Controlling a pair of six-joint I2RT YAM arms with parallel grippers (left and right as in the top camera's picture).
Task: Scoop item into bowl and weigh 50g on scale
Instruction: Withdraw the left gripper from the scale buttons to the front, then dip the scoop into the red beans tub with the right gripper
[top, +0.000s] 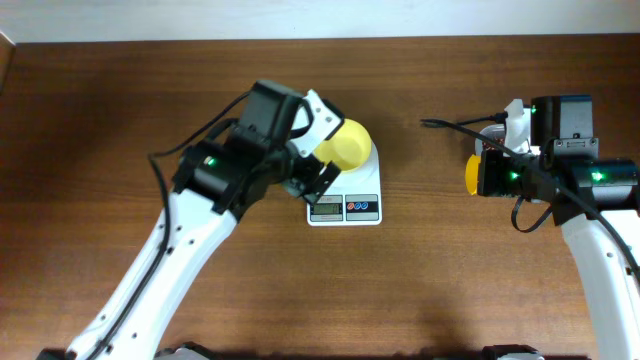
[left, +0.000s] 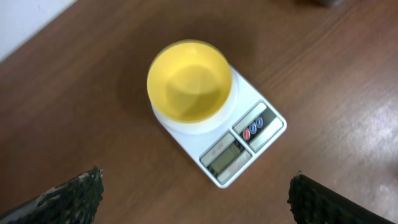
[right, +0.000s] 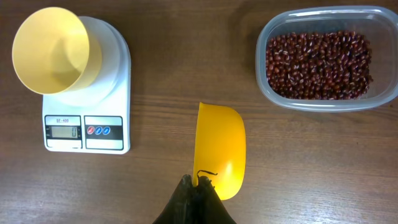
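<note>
Currently right gripper (right: 198, 190) is clamping the empty scoop (right: 221, 146), long axis running up-frame, beans (right: 318, 65) lying upper right in the tub (right: 267, 93), bowl (right: 50, 50) sitting on the scale (right: 115, 81) upper left, left gripper (left: 198, 196) hanging wide apart above it.

A clear tub (right: 263, 59) sits near a yellow scoop (right: 221, 149).

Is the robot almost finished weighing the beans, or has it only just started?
Only just started. Done: the empty yellow bowl sits on the scale. In hand: the right gripper is shut on the yellow scoop, which is empty. To do: the beans are all in the clear container, so scooping, pouring and weighing remain. The left gripper hangs open.
</note>
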